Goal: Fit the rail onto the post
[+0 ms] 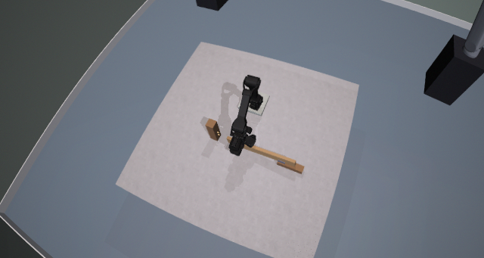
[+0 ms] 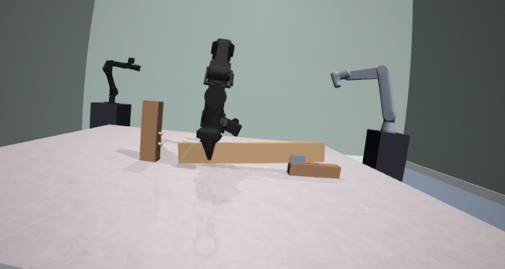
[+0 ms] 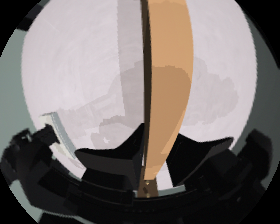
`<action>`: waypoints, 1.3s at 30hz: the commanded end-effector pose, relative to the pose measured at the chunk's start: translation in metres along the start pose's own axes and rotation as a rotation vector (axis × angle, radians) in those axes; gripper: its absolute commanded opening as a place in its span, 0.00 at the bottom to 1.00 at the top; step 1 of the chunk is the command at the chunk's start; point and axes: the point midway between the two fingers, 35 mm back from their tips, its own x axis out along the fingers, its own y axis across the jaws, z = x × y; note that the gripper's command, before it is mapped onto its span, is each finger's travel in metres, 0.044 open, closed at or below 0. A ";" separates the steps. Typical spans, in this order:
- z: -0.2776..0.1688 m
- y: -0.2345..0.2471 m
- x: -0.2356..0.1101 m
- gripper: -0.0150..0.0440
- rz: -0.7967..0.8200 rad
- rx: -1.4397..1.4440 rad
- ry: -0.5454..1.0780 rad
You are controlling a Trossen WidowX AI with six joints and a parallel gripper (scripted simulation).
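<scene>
The long light-wood rail (image 1: 268,153) (image 2: 252,152) (image 3: 171,45) stands on its narrow edge, its near end down at the table. Its far end is at the grey bracket (image 2: 297,159) on the low footboard block (image 1: 296,168) (image 2: 316,170); the seating inside is hidden. The upright brown post (image 1: 212,131) (image 2: 151,131) (image 3: 147,189) stands beyond the near end, with a gap between them. Two pegs, an upper one (image 2: 160,133) and a lower one (image 2: 160,143), stick out toward the rail. My gripper (image 2: 209,158) (image 3: 149,125) points down and is shut on the rail near its near end, one finger each side.
My arm's pale base plate (image 1: 265,104) lies behind the rail. Beyond the table stand a black arm (image 2: 111,81) on a dark pedestal (image 2: 110,115) at left and a grey arm (image 2: 387,95) on another pedestal (image 2: 384,152) at right.
</scene>
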 end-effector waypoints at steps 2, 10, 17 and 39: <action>0.000 -0.001 -0.004 0.25 -0.001 0.000 -0.001; 0.000 -0.001 -0.008 0.25 -0.001 0.000 -0.001; 0.000 -0.002 -0.011 0.25 -0.002 0.000 -0.001; 0.000 -0.004 -0.022 0.25 -0.002 0.000 -0.001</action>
